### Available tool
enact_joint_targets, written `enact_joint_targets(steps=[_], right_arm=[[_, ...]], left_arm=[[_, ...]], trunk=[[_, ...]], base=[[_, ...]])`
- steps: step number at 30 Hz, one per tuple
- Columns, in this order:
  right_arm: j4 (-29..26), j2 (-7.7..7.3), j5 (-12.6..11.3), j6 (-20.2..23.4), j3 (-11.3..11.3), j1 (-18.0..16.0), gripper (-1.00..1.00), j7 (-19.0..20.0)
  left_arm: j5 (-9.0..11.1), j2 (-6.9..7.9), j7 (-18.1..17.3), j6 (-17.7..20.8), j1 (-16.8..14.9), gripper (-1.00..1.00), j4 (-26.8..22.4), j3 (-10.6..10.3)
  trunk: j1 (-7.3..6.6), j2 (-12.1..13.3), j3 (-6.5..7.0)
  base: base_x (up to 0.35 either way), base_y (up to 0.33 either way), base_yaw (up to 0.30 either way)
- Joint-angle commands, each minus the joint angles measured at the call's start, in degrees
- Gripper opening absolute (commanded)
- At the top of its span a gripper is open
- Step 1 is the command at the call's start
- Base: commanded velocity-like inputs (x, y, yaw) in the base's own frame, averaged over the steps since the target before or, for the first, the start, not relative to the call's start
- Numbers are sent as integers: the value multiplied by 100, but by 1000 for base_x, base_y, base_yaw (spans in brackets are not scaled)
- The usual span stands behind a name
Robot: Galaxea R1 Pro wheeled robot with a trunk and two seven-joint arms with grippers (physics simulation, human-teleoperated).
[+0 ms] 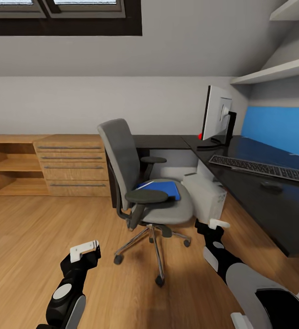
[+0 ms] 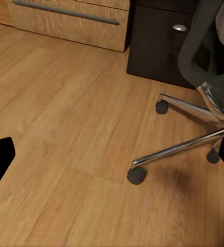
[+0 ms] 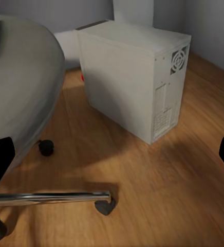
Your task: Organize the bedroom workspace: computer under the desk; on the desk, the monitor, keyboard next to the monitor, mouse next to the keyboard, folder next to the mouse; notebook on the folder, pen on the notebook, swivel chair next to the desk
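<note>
The grey swivel chair (image 1: 138, 178) stands on the wood floor just left of the black desk (image 1: 259, 205), with the blue folder (image 1: 162, 189) flat on its seat. On the desk, the monitor (image 1: 216, 114) stands at the back corner, the keyboard (image 1: 258, 168) lies in front of it, and the mouse (image 1: 271, 185) sits nearer me. The light grey computer (image 3: 135, 77) stands under the desk beside the chair. My left gripper (image 1: 84, 250) hangs open, low over the floor near the chair's chrome base (image 2: 184, 146). My right gripper (image 1: 217, 225) is open near the computer. Notebook and pen are out of view.
A low light-wood counter with drawers and open shelves (image 1: 72, 164) runs along the back wall at left. A dark drawer unit (image 2: 161, 46) stands behind the chair. A blue wall panel (image 1: 277, 130) and white shelves (image 1: 277, 71) sit above the desk. A small red object (image 1: 200, 135) lies by the monitor.
</note>
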Motion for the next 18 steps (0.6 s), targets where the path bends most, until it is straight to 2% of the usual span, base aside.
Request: enact_joint_targets(steps=[1,9,11,14,15,17,18], right_arm=[[3,-1,-40,-19,20,-4,100,-7],[1,-3,-61,-11,7,-4,100,-7],[-2,-3,-153,-11,-6,-4,100,-5],[-5,-3,-468,-11,-17,-4,100,18],[-5,-3,-673,-11,-20,-4,100,54],[-5,-3,-882,-11,-21,-4,100,102],[-3,-3,-1072,-9,-22,-4,100,160]], left_arm=[[53,1,47,15,-4,100,-6,-8],[53,1,47,15,-4,100,-7,-1],[54,1,47,14,-4,100,-8,4],[53,1,47,14,-4,100,-5,7],[53,1,47,14,-4,100,-4,8],[53,1,47,14,-4,100,-7,8],[53,1,47,14,-4,100,-5,9]], trunk=[[0,-2,-6],[0,-2,-6],[0,-2,-6],[0,-2,-6],[0,-2,-6],[0,-2,-6],[0,-2,-6]], base=[[81,0,0],[24,0,0],[70,0,0],[183,0,0],[170,0,0],[123,0,0],[70,0,0]])
